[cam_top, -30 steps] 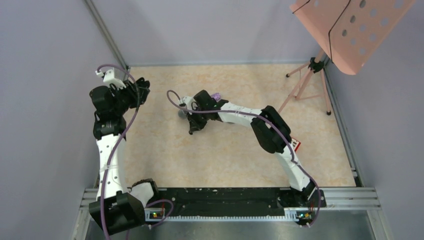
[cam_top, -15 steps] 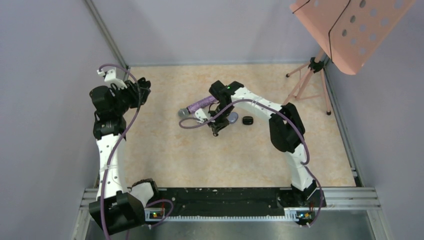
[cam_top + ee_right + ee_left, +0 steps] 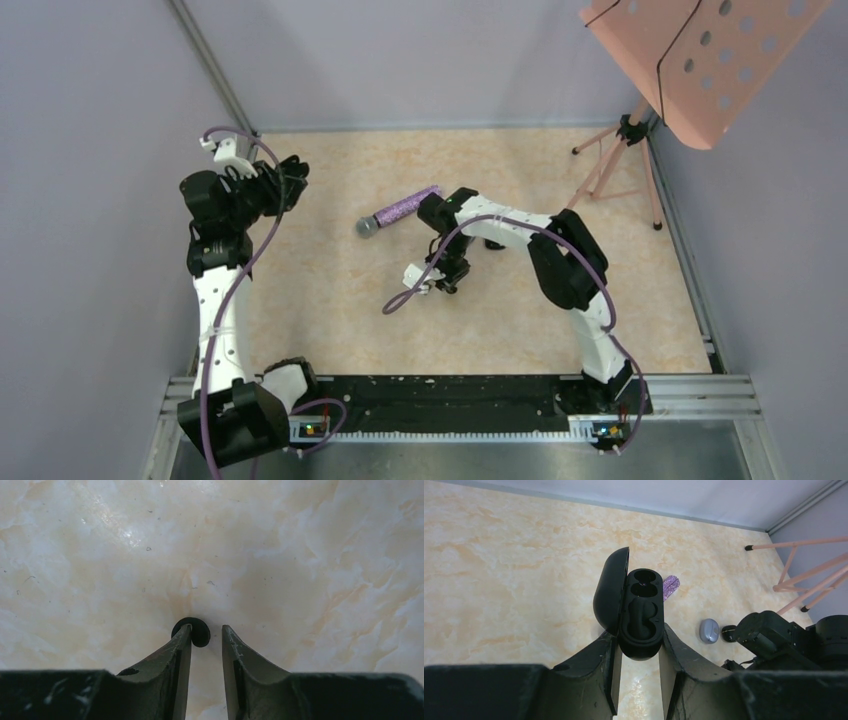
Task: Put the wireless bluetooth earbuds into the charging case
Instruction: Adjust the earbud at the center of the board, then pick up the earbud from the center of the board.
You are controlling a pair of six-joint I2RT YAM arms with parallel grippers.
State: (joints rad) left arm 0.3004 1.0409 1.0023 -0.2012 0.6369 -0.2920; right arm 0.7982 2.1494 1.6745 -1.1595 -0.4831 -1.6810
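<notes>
Left hand [image 3: 639, 633] grips the open charging case [image 3: 642, 611]

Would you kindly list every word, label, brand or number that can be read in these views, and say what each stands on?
None can be read. The charging case in the left gripper, the black earbud at the right gripper, the microphone and the pink stand show no lettering.

Right gripper [image 3: 206, 627] slightly parted over marble table [image 3: 310, 555]; black earbud [image 3: 200, 634] touching one fingertip.
</notes>
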